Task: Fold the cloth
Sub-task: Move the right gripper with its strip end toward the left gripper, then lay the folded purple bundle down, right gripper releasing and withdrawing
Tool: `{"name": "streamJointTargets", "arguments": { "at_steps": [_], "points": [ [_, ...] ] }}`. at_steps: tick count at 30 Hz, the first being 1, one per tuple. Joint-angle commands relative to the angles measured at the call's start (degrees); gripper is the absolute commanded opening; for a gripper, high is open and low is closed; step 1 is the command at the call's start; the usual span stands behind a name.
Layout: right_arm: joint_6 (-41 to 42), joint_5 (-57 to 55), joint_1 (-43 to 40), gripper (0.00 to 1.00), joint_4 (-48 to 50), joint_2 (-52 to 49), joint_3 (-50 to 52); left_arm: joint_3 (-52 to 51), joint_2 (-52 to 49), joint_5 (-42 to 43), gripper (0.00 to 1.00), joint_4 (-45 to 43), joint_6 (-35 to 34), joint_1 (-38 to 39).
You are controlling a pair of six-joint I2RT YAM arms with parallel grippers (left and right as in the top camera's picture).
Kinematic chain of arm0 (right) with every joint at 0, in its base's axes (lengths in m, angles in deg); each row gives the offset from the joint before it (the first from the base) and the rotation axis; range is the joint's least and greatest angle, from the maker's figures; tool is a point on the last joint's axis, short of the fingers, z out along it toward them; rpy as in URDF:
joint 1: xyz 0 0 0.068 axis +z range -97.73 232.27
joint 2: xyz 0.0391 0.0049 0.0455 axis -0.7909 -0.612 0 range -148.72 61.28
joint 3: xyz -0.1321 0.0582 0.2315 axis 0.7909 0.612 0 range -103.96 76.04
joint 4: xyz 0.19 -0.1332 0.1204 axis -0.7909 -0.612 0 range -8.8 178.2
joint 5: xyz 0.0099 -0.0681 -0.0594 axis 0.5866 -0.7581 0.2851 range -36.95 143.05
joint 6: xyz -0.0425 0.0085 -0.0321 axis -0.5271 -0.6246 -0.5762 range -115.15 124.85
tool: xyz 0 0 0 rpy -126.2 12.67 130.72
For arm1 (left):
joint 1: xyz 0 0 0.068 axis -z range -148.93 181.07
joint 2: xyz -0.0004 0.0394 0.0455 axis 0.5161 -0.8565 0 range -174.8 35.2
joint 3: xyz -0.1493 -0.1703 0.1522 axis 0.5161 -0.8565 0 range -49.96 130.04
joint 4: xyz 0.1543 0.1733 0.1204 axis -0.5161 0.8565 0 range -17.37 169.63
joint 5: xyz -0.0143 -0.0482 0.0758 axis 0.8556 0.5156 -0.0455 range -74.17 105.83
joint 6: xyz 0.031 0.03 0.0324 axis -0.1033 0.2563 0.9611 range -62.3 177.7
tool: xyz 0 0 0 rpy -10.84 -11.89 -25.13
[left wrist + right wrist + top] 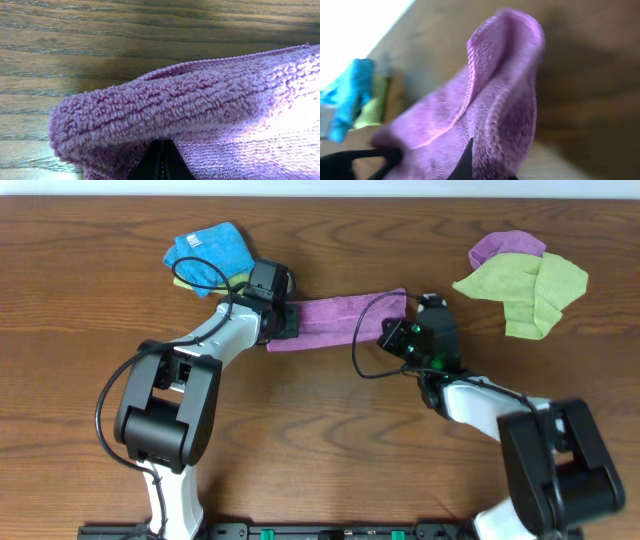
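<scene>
**woodgrain_fan:** Overhead view: the purple cloth is a long, narrow terry strip lying mid-counter, toward the far edge. The left tool is pinched on its left end and the right tool is clamped on its right end. The counter is dark wood with streaky grain.

**terry_tom:** There's other stuff too. A crumpled blue cloth sits near the far-left corner, right behind the left tool. A rumpled green cloth lies toward the far-right corner with a second purple rag tucked behind it. A black cable loops over the strip's right part.

**woodgrain_fan:** Left wrist view: fuzzy looped pile, with a thick rolled fold of the purple cloth bulging over the left tool. The jaws show only as a dark wedge, closed tight on the fabric, with bare wood behind.

**terry_tom:** The right wrist view is blurry. The purple cloth stands up in a ridged fold with a stitched hem and fills about a third of the picture. The right tool is a dark sliver gripping it at the bottom. The blue cloth is a smear at the left.
</scene>
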Motion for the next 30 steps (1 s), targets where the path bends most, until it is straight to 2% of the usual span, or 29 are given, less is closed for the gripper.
{"name": "streamJointTargets", "arguments": {
  "at_steps": [1,11,20,30],
  "points": [
    [-5.35,0.68,1.77,0.01,-1.79,2.19,-2.97,0.61,-0.83,-1.27,0.06,1.09,-0.26,0.11],
    [-9.90,1.60,9.29,0.01,-4.48,1.97,-10.27,0.61,-0.83,-1.31,0.06,0.81,-0.31,0.11],
    [-11.17,2.45,13.81,0.01,-6.54,-3.37,-15.91,0.87,-0.72,-1.57,0.05,0.96,-0.90,-0.04],
    [-14.34,5.53,16.33,0.01,-9.44,-7.67,-19.69,7.82,-0.35,-1.62,0.05,8.00,-0.85,-3.08]
  ]
}}
